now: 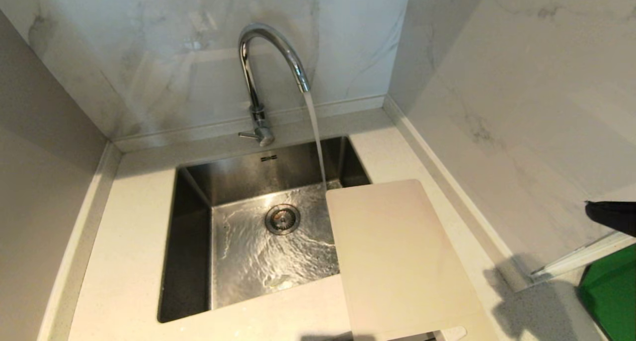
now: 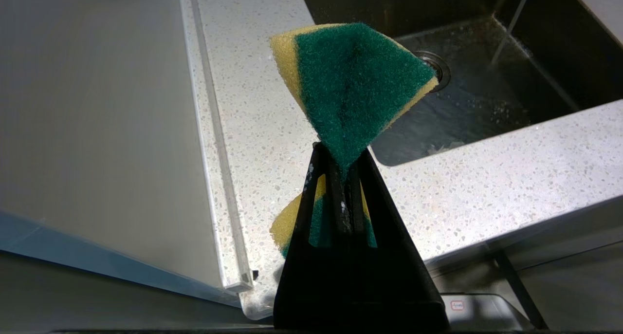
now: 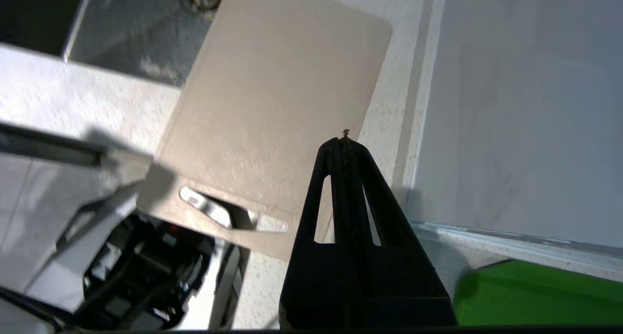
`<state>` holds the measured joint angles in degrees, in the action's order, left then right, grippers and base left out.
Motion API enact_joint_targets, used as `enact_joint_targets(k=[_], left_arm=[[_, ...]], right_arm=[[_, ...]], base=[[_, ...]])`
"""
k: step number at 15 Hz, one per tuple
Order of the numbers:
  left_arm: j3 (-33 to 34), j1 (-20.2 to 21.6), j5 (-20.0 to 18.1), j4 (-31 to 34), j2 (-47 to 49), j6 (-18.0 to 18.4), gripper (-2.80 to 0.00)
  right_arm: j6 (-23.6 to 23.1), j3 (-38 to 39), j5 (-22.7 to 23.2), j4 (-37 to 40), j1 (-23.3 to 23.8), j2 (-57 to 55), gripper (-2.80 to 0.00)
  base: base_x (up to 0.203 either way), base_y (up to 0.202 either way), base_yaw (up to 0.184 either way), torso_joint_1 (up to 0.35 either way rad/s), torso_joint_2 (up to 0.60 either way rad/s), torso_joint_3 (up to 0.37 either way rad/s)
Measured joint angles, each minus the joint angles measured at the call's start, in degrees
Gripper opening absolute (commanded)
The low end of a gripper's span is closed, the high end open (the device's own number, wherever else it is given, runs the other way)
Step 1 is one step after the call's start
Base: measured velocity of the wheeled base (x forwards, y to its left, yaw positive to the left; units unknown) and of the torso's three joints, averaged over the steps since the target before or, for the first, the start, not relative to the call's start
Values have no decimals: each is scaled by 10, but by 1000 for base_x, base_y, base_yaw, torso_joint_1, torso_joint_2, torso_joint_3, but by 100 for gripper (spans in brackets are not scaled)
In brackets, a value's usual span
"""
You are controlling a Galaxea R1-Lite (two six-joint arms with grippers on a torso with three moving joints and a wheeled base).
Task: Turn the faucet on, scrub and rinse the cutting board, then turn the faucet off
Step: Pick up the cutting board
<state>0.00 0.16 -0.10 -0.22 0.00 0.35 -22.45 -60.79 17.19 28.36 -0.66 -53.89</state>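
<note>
Running from the faucet (image 1: 258, 77), a thin stream of water falls into the stainless sink (image 1: 191, 241), spreading in ripples over the basin floor around the round drain (image 1: 282, 218). The chrome tap rises from the back edge of the countertop (image 1: 129, 241), behind the sink, its arched spout reaching out over the basin and its thin lever pointing sideways at the base.

The counter is pale speckled stone, closed in by glossy marble-look wall panels at the back and on the right, and a plain grey panel on the left. A raised lip runs along the counter's back and side edges.

The cutting board (image 1: 397, 261) lies flat at the sink's right edge, its far left corner overhanging the basin and its slot handle end jutting past the counter's front edge. A bright green flat object (image 1: 613, 294) sits at the far right.

The left gripper (image 2: 343, 171) hangs off the counter's front left corner, fingers clamped tight on a green-and-yellow sponge (image 2: 355, 81), which is pinched into a fold. The right gripper (image 3: 345, 141) hovers to the right of the board, jaws pressed together and holding nothing.
</note>
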Motion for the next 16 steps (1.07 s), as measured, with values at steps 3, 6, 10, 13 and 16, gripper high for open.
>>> enact_joint_targets(k=[3,6,10,13,16], left_arm=[[0,0,0,0,0,0,-280],[0,0,0,0,0,0,-280],[0,0,0,0,0,0,-280],[0,0,0,0,0,0,-280],[0,0,0,0,0,-1,-280]], right_arm=[[-50,21,0,0,0,-27,-280],[-96,30,-7,0,0,-54,-280],[-139,76,-35,1,-23,-78,-280],[-153,128,-85,0,-90,-91,-280],[-155,157,-139,-3,-152,-121,-280]], base=[[0,0,0,0,0,0],[0,0,0,0,0,0],[0,0,0,0,0,0],[0,0,0,0,0,0],[0,0,0,0,0,0]])
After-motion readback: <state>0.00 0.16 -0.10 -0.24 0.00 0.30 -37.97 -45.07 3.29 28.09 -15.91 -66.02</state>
